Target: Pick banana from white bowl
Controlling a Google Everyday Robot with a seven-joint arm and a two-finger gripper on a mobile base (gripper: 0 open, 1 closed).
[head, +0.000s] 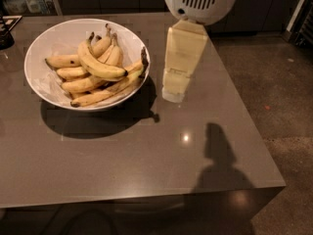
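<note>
Just right of white bowl [55,37] holding banana [101,68], gripper [173,94] over table [146,170], grip state cannot be told

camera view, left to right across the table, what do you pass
white bowl with the banana in it → claw, over the table just right of the bowl → floor
</note>
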